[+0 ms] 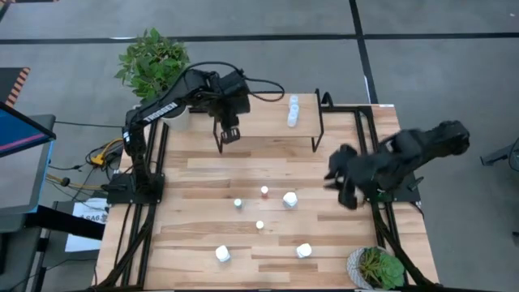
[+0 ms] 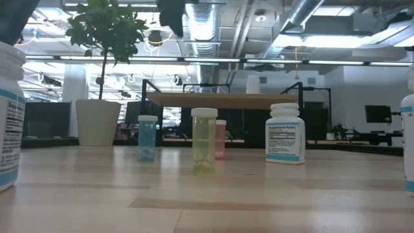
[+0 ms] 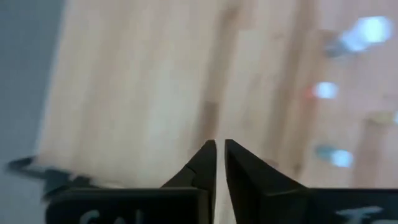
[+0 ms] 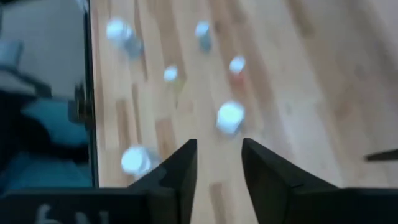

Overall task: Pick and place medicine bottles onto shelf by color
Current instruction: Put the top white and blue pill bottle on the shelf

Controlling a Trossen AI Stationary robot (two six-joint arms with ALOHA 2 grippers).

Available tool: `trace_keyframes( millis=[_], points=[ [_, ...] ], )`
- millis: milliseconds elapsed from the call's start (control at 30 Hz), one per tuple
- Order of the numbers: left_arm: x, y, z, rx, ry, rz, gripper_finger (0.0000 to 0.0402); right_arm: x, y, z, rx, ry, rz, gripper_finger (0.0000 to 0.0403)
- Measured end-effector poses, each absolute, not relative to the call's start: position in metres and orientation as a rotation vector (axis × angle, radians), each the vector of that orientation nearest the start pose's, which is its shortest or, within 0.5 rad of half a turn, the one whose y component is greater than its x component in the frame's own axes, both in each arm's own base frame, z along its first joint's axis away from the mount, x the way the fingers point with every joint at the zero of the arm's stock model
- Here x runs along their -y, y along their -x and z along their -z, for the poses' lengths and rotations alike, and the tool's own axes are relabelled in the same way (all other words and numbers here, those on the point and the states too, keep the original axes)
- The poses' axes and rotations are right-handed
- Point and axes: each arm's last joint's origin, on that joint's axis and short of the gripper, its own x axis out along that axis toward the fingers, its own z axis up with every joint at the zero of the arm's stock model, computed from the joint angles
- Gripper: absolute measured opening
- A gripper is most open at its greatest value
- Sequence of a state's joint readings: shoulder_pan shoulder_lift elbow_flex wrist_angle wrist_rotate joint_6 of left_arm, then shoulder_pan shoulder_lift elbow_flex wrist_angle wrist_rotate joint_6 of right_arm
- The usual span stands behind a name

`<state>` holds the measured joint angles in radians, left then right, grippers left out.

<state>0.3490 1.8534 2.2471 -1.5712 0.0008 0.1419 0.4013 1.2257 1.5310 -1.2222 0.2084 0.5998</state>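
Several small medicine bottles stand upright on the plank table: a teal one [image 1: 238, 203], a red one [image 1: 264, 191], a larger white one [image 1: 289, 199], a yellowish one [image 1: 259, 225], and two white ones [image 1: 222, 254] [image 1: 304, 251] nearer the front. Three more bottles [image 1: 292, 111] stand on the shelf [image 1: 268, 122] at the far edge. My left gripper [image 1: 229, 134] hangs over the shelf's left part with nothing in it, its fingers [image 3: 208, 158] shut but for a thin slit. My right gripper [image 1: 345, 186] is open and empty [image 4: 219, 155] above the table's right side.
A potted plant [image 1: 152, 63] stands at the table's far left corner and another [image 1: 377, 266] at the near right corner. The shelf's black legs [image 1: 319, 122] rise from the table at the far edge. Bare planks lie between the shelf and the bottles.
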Motion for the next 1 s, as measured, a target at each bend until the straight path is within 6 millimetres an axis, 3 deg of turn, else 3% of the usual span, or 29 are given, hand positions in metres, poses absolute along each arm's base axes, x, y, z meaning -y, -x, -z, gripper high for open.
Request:
trace_keyframes(
  millis=[133,267,500,667,1000],
  points=[
    [-0.094,-0.309,-0.428,-1.135,0.095,-0.127,0.0055,-0.094,-0.203,-0.383,-1.012,-0.266,0.114,0.0190],
    [-0.073,-0.295,-0.444,-1.070,0.113,-0.036,0.0096,-0.107,-0.224,-0.366,-1.027,-0.233,0.190,0.0216],
    [-0.050,-0.248,-0.455,-1.046,0.100,-0.041,0.0162,-0.103,-0.263,-0.334,-1.096,-0.249,0.346,0.0233],
    [-0.038,-0.217,-0.434,-1.081,0.142,-0.081,0.0191,-0.094,-0.291,-0.312,-1.168,-0.313,0.343,0.0234],
    [-0.020,-0.202,-0.383,-1.017,0.110,-0.025,0.0206,-0.075,-0.323,-0.269,-1.321,-0.305,0.400,0.0234]
  ],
)
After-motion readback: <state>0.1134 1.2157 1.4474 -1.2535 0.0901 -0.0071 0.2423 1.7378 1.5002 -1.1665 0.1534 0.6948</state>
